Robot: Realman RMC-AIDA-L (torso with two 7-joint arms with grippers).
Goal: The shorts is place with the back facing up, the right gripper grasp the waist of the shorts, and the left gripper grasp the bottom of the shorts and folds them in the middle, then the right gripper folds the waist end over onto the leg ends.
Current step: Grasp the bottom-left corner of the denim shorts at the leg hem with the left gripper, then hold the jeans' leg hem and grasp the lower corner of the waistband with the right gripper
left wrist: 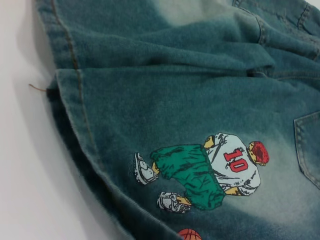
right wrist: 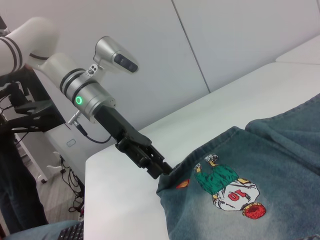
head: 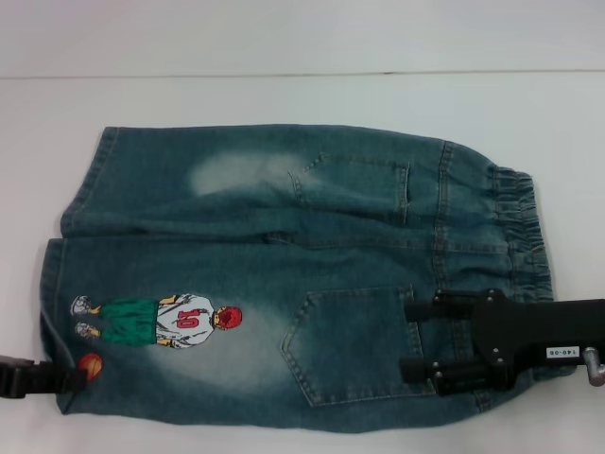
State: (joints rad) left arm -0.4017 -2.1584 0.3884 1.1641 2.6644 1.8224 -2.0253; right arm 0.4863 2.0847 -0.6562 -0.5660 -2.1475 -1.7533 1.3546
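The shorts (head: 284, 246) lie flat on the white table (head: 284, 95), back pockets up. The crinkled waist (head: 525, 227) is at the right and the bottom hems (head: 52, 284) are at the left. An embroidered player (head: 170, 320) sits on the near leg. My right gripper (head: 416, 339) hovers open over the near back pocket, just inside the waistband, with nothing between its fingers. My left gripper (head: 76, 378) meets the near leg's hem by the orange basketball. In the right wrist view the left gripper (right wrist: 162, 170) touches the hem edge of the shorts (right wrist: 280, 150). The left wrist view shows the hem (left wrist: 75, 110) close up.
White table surface surrounds the shorts, with a back edge line (head: 302, 74) beyond them. The right wrist view shows the left arm's silver wrist with its green light (right wrist: 79, 100) and a grey wall behind it.
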